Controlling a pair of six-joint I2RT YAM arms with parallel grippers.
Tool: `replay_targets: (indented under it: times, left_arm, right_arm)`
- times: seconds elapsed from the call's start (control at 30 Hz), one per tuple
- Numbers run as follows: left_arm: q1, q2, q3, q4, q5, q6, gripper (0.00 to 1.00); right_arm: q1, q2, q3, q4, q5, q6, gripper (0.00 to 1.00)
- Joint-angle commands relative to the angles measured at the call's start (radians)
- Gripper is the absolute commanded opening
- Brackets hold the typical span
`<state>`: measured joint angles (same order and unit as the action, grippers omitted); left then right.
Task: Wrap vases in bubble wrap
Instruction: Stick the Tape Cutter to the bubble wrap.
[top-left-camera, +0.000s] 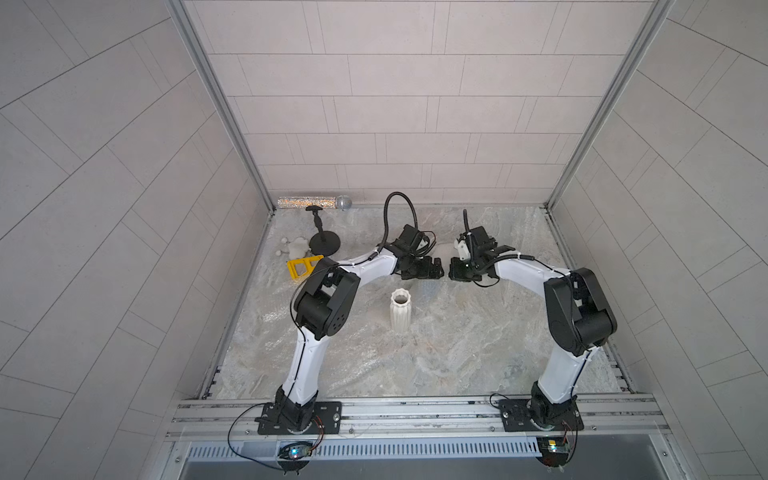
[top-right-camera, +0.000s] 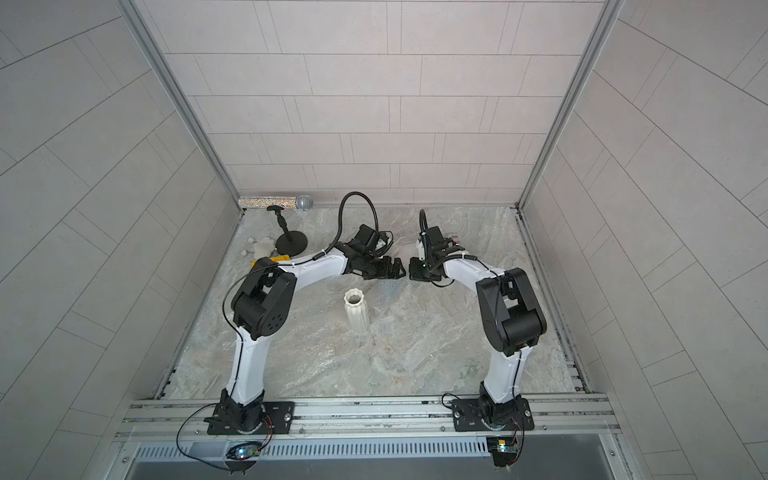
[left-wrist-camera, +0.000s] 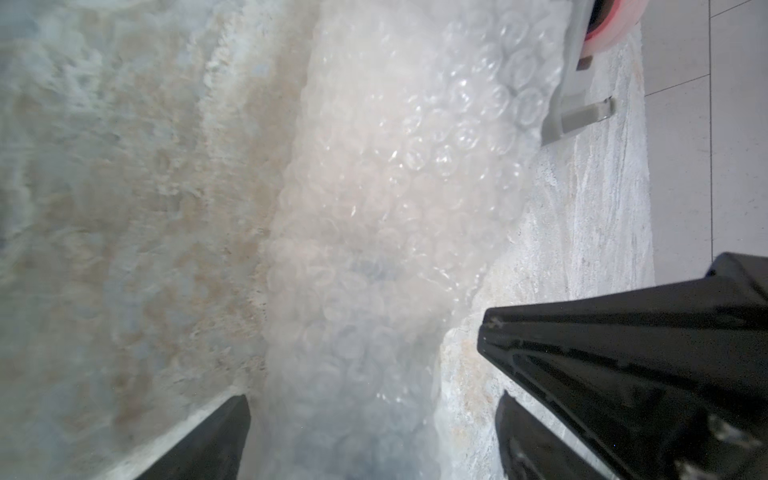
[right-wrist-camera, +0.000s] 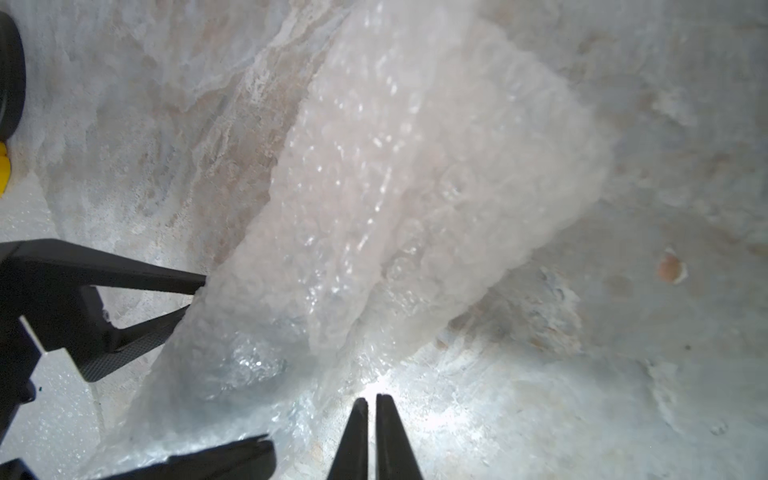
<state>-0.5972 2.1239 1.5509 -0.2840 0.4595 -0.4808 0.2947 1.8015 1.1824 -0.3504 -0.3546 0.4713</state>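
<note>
Found left pincer (left-wrist-camera: 363, 365) spread wide above the table (top-left-camera: 457, 353), astride the bubble wrap roll (left-wrist-camera: 395, 187) without clamping it, and right pincer (right-wrist-camera: 372, 399) all but closed on nothing visible, just beside that roll. Noted a bluish shape (right-wrist-camera: 249, 365) dimly inside the roll, probably one vase, and the white vase (top-left-camera: 401, 309) upright, bare, well apart nearer the arm bases. Judged the roll likely to spring open, with no tape seen and nothing pinching it, or to be knocked rolling toward the tape holder (left-wrist-camera: 575, 112) close by.
</note>
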Motion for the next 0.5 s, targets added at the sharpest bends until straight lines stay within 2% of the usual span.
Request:
replay_targets:
  times: [0.0, 0.1, 0.23, 0.3, 0.4, 0.47]
  left_arm:
    - [0.018, -0.063, 0.024, -0.032, -0.020, 0.015, 0.97]
    - [0.035, -0.096, 0.023, -0.046, -0.040, 0.021, 0.97]
    - [0.052, -0.138, 0.024, -0.072, -0.077, 0.034, 0.98]
    - [0.063, -0.164, 0.021, -0.083, -0.088, 0.034, 0.98]
    - [0.077, -0.212, -0.003, -0.087, -0.111, 0.030, 0.98]
    - [0.089, -0.239, -0.013, -0.111, -0.137, 0.031, 0.98]
  right_arm:
    - [0.011, -0.049, -0.018, -0.034, 0.021, 0.056, 0.14]
    - [0.028, -0.065, -0.014, -0.035, 0.017, 0.102, 0.22]
    - [0.070, -0.085, -0.029, 0.010, 0.023, 0.178, 0.40]
    - [0.099, -0.084, -0.026, 0.011, 0.067, 0.214, 0.53]
    - [0.122, -0.084, -0.056, 0.086, 0.098, 0.311, 0.62]
    - [0.143, -0.090, -0.076, 0.113, 0.165, 0.356, 0.68]
